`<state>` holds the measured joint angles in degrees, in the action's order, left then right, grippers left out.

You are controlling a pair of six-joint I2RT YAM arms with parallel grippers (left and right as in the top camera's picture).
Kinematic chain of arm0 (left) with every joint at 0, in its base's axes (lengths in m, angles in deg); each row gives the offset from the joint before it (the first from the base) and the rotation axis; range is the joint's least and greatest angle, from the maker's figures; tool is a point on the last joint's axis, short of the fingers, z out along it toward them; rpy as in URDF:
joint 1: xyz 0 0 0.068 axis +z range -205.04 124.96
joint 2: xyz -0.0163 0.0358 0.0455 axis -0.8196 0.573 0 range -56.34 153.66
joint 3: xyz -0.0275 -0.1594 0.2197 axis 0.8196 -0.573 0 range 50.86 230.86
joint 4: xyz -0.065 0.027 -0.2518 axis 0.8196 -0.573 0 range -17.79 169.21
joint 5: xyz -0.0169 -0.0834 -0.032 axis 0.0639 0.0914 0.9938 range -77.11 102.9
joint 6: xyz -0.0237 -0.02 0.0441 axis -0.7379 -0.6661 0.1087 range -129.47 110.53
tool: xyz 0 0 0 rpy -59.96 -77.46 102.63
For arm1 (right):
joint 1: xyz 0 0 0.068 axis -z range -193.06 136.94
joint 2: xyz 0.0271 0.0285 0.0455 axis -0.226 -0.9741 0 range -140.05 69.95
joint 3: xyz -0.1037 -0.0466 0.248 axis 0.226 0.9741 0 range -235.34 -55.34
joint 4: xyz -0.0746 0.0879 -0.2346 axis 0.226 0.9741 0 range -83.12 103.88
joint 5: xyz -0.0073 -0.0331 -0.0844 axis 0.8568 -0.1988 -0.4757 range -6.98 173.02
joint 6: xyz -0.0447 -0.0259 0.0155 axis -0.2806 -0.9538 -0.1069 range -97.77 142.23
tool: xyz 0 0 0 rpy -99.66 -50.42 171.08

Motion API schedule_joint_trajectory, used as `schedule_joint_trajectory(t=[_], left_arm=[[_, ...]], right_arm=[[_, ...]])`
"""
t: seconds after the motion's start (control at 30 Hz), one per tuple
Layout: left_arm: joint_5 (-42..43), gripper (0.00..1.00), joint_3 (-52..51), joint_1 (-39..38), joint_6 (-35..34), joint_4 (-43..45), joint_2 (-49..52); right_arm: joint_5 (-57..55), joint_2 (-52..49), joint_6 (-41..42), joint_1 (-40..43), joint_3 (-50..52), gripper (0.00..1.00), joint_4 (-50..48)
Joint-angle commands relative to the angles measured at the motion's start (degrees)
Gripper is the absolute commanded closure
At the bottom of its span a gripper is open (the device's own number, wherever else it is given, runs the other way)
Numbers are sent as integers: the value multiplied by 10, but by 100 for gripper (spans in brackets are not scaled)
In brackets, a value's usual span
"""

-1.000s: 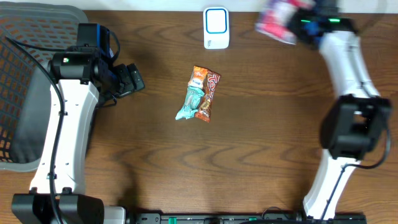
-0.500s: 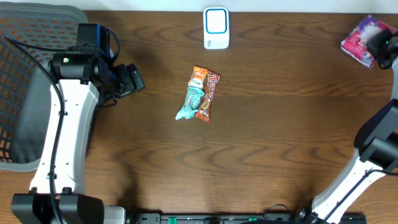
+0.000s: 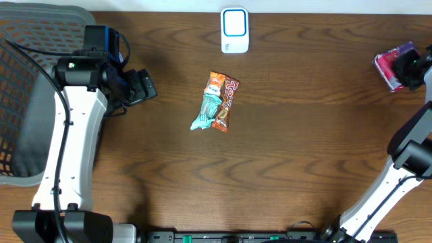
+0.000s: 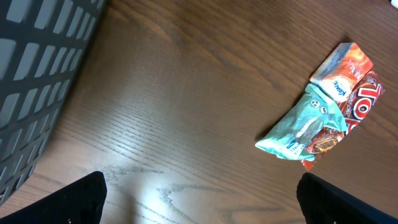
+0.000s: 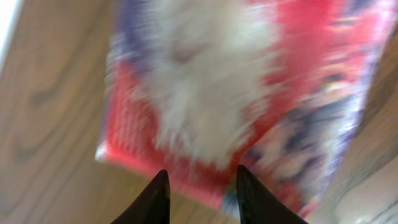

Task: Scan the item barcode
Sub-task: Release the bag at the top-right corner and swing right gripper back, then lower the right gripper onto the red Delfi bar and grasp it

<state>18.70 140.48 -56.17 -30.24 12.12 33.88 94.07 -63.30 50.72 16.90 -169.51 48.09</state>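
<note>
A pink and white packet (image 3: 389, 62) lies at the table's far right edge, with my right gripper (image 3: 410, 67) right beside it. In the right wrist view the packet (image 5: 249, 81) is blurred and fills the frame just past the right gripper (image 5: 200, 177), whose jaws stand parted, pinching nothing. A white scanner with a blue outline (image 3: 235, 30) stands at the back centre. My left gripper (image 3: 145, 86) hovers left of centre; in its wrist view the left gripper (image 4: 199, 202) is wide open over bare wood.
Mid-table, a teal packet (image 3: 204, 113) lies against an orange-red one (image 3: 223, 101); both show in the left wrist view, the teal packet (image 4: 301, 124) and the orange-red one (image 4: 351, 74). A dark mesh basket (image 3: 27, 88) fills the left edge.
My right arm swung from near the scanner out to the far right edge, carrying the pink packet. Its jaws went from shut to parted. The left arm stayed still.
</note>
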Motion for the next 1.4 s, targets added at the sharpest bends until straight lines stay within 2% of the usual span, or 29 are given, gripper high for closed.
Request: schedule_joint_trajectory(t=[0.0,0.1,0.3,0.37,0.47,0.63,0.93,1.07,1.37], left_arm=[[-5,2,1,2,1,-2,-4],[-5,2,1,2,1,-2,-4],[-5,2,1,2,1,-2,-4],[-5,2,1,2,1,-2,-4],[-5,2,1,2,1,-2,-4],[-5,2,1,2,1,-2,-4],[-5,2,1,2,1,-2,-4],[-5,2,1,2,1,-2,-4],[-5,2,1,2,1,-2,-4]], right_arm=[[38,111,-14,-27,-1,63,0],[76,171,-38,-61,-1,50,1],[155,222,-65,-167,-1,10,52],[153,221,-66,-212,-1,5,92],[135,205,-77,-283,-1,1,150],[79,169,-84,-385,-1,1,210],[48,108,-84,-509,-1,1,227],[3,107,-84,-535,-1,1,227],[-14,103,-84,-541,0,1,227]])
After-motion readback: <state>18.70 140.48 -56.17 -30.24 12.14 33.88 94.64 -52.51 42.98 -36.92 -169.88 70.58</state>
